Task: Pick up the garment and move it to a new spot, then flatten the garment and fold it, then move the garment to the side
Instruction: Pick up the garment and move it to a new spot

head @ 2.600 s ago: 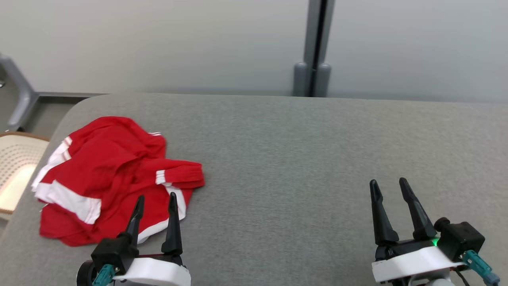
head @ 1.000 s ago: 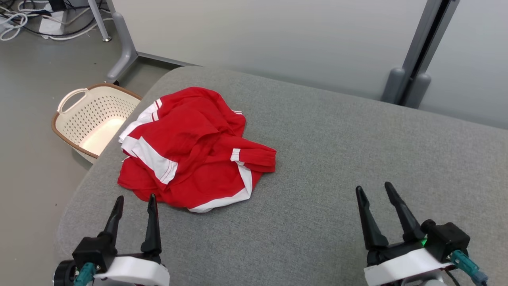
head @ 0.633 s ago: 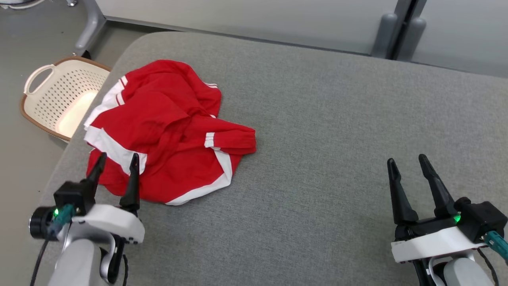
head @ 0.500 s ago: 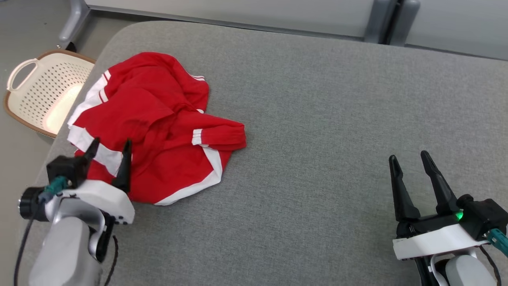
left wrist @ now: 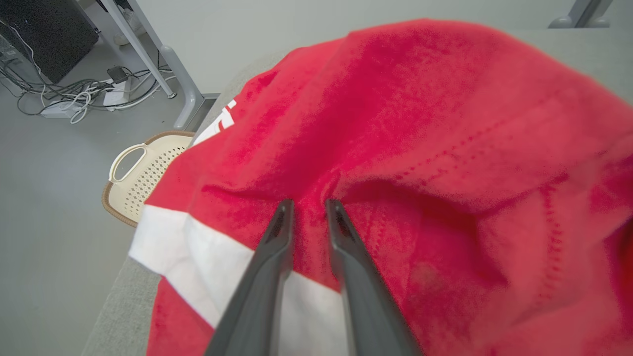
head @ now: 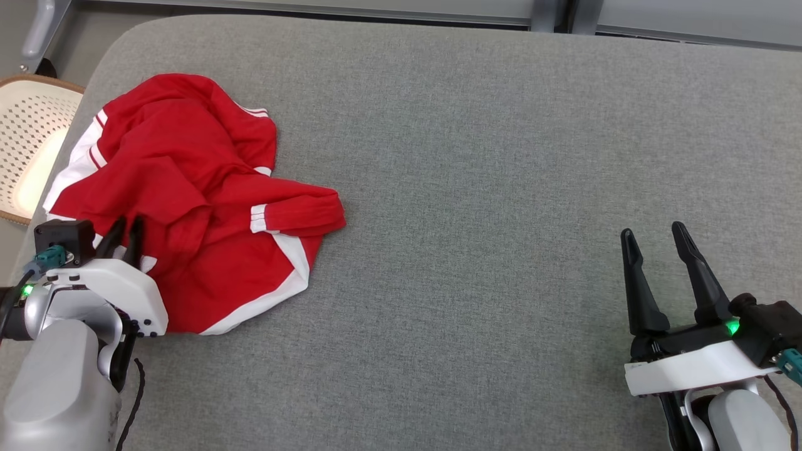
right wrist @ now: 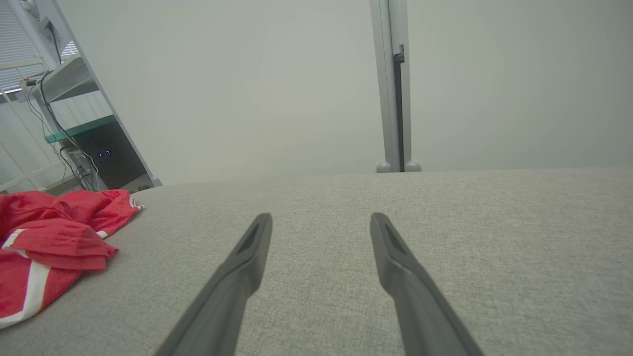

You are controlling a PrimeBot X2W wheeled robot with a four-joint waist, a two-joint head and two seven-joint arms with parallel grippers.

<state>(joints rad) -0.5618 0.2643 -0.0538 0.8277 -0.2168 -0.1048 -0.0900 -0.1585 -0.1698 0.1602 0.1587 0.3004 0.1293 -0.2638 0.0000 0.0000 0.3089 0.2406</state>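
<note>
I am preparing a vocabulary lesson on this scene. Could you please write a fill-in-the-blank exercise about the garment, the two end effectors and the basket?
1. The crumpled garment is ____ with white bands.
2. The ____ end effector has a fold of the garment between its fingers.
3. The right end effector, over the grey padded surface, has its jaws ____.
4. The perforated basket stands on the ____.
Missing words: red; left; open; floor.
</note>
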